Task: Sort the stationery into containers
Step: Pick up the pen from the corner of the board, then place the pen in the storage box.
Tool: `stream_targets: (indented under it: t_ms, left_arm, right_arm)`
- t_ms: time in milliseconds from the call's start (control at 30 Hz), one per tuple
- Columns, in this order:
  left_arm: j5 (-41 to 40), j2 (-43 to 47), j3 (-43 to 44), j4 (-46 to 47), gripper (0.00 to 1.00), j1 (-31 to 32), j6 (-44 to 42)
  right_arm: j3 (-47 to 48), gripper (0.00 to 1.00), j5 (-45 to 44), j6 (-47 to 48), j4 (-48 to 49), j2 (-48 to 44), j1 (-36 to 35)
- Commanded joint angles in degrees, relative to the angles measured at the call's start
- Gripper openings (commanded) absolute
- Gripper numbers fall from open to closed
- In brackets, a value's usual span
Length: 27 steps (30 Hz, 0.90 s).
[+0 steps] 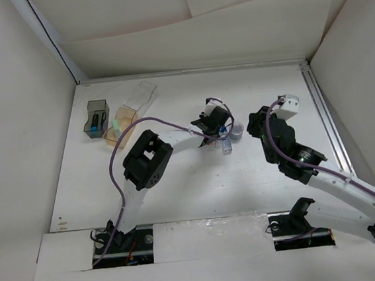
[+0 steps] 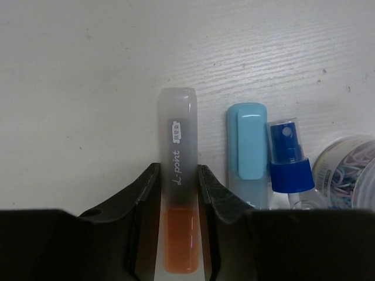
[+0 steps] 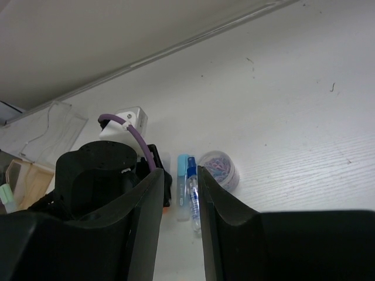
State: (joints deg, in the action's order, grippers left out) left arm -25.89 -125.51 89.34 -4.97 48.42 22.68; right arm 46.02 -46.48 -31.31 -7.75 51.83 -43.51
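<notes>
My left gripper (image 2: 177,168) is low on the table and shut on an orange marker with a frosted cap (image 2: 177,123), which lies flat. Beside it lie a light-blue marker (image 2: 247,146) and the clear blue-capped bottle (image 2: 289,164). In the top view the left gripper (image 1: 211,126) is at mid-table, with the bottle (image 1: 226,143) just to its right. My right gripper (image 3: 180,172) is open and empty, raised to the right of the bottle (image 3: 193,193). The dark grey bin (image 1: 95,109), amber bin (image 1: 124,117) and clear bin (image 1: 140,95) stand at the far left.
A round clear tub of coloured paper clips (image 1: 238,131) sits right of the bottle and also shows in the left wrist view (image 2: 345,170). The dark bin holds a blue-tipped marker (image 1: 95,129). A green marker (image 1: 115,125) is at the amber bin. White walls enclose the table.
</notes>
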Motion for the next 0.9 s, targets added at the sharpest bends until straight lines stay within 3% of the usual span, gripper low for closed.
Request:
stream_targets:
  t_ms: [0,233,367,533,667,867]
  left_arm:
    - [-2.76,3.16,-2.58,-0.48,0.08,0.18,-0.62]
    - [-4.96,16.42,-10.84,-1.27,0.07,-3.59,-2.03]
    - [-4.35,25.56,-15.51,-0.39,0.07,-10.69,-2.02]
    - [-5.22,29.35,-17.88,-0.92,0.07,-19.06,-4.21]
    - [-3.38,31.55,-20.25,3.56,0.07,-23.72,-8.52]
    - [-4.96,29.99,-19.56,7.78,0.10,-25.48,-24.51]
  right_arm:
    - [1.00,0.36,0.25,0.28,1.07,-0.15,0.26]
    - [1.00,0.36,0.78,0.81,1.07,-0.68,0.26]
    - [1.00,0.36,1.30,0.81,1.07,-0.68,0.26]
    - [1.00,0.36,1.30,0.81,1.07,-1.21,0.26]
    - [1.00,0.36,1.30,0.81,1.59,-1.74,0.26]
    - [1.00,0.36,1.30,0.81,1.60,-1.21,0.26]
